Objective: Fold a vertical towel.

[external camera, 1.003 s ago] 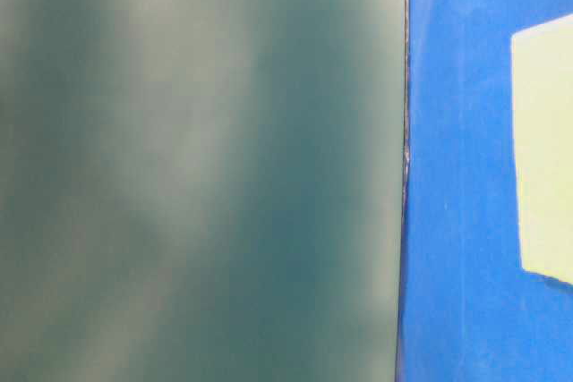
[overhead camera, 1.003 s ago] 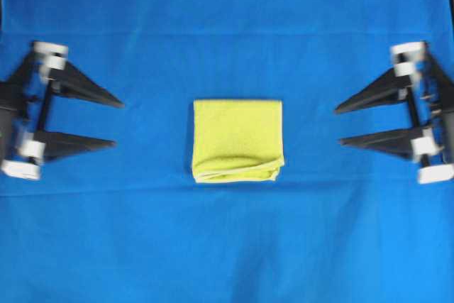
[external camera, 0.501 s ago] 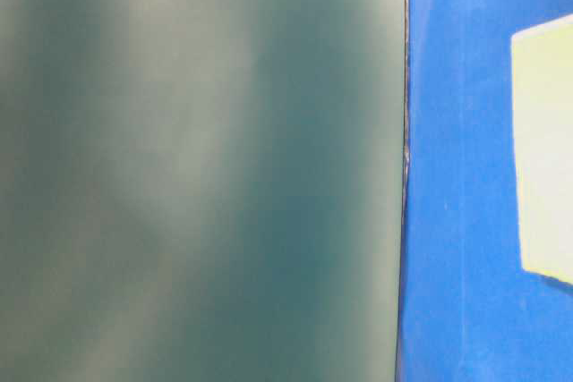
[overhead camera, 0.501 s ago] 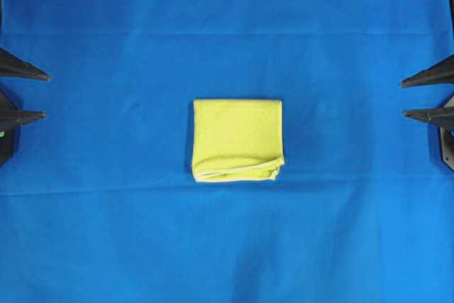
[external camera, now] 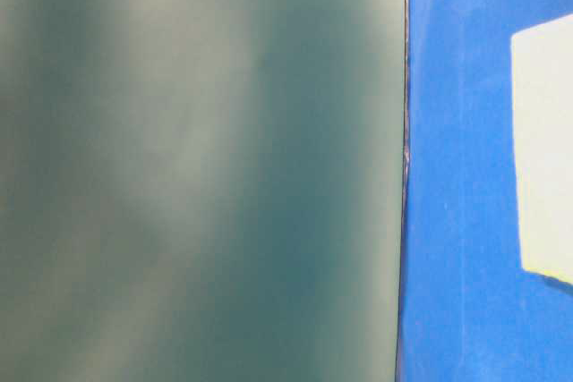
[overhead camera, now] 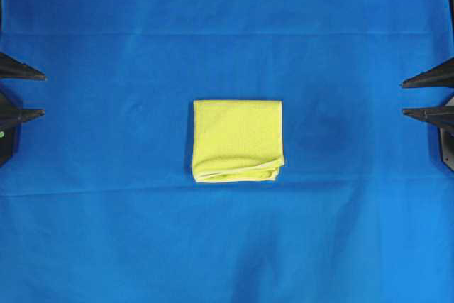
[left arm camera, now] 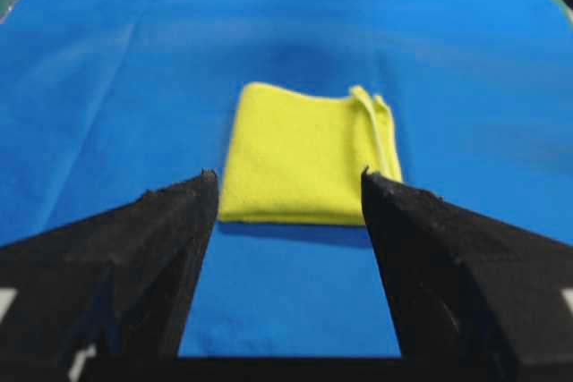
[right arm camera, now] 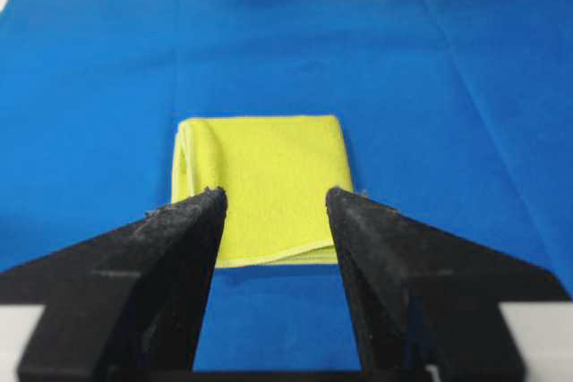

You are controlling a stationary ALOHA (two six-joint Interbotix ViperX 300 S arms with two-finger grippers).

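The yellow-green towel [overhead camera: 237, 140] lies folded into a near-square in the middle of the blue sheet, its pale hem edges along the near side. It also shows in the left wrist view [left arm camera: 309, 154], the right wrist view [right arm camera: 260, 185] and, washed out, in the table-level view [external camera: 543, 154]. My left gripper [overhead camera: 44, 94] is open and empty at the far left edge, well apart from the towel. My right gripper [overhead camera: 402, 98] is open and empty at the far right edge. In the wrist views the left gripper [left arm camera: 286, 176] and right gripper [right arm camera: 276, 192] have spread jaws with nothing between them.
The large blue sheet [overhead camera: 227, 246] covers the whole table, with faint creases. In the table-level view a blurred grey-green surface [external camera: 197, 167] fills the left part, ending at the sheet's edge.
Both arms have drawn back outward from near the towel to the side edges of the overhead view. The towel has not moved.
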